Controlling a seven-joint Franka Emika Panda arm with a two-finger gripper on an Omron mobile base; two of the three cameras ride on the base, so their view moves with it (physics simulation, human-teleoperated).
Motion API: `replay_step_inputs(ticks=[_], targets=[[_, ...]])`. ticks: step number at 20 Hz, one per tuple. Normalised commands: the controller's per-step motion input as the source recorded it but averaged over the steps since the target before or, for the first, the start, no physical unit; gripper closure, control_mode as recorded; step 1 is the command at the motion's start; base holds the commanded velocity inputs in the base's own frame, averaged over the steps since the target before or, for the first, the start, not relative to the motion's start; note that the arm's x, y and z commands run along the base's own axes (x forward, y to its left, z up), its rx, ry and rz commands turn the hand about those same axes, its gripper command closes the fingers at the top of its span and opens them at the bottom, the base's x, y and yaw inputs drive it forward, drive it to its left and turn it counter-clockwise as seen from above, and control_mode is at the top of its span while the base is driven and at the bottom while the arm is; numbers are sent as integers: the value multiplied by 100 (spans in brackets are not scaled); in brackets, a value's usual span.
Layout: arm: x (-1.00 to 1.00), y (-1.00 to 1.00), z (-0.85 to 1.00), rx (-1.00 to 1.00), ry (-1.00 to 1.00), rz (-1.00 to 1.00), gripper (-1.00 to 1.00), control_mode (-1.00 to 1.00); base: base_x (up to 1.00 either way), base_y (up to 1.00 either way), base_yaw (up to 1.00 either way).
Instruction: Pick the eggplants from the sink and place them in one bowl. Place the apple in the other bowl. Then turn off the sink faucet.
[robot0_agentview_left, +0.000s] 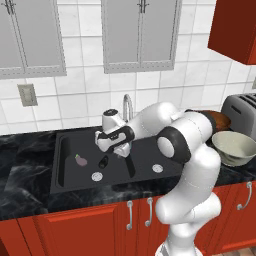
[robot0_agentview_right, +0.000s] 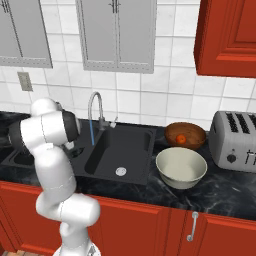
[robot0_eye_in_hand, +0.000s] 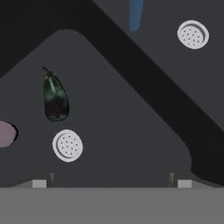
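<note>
Black sink holds both eggplants near the left drain: dark eggplant and pale eggplant. Above, the gripper hangs wide open, empty. Farther back, the apple sits in the reddish-brown bowl.

A: The sink looks matt black, smooth, with perforated silver metal drains. The faucet?

B: Polished silver metal. The counter is glossy dark marbled stone, and the toaster is brushed grey metal.

A: The bowls?

B: One pale and smooth like ceramic, one reddish-brown, wood-like. The dark eggplant has a glossy skin
</note>
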Motion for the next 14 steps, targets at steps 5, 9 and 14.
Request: replay_step_inputs(ticks=[5, 9, 14], targets=[[22, 11, -35, -1, 0, -5, -100, -100, 0, 0, 0], [23, 15, -36, -1, 0, -6, -100, -100, 0, 0, 0], [31, 13, -32, -1, 0, -7, -100, -100, 0, 0, 0]])
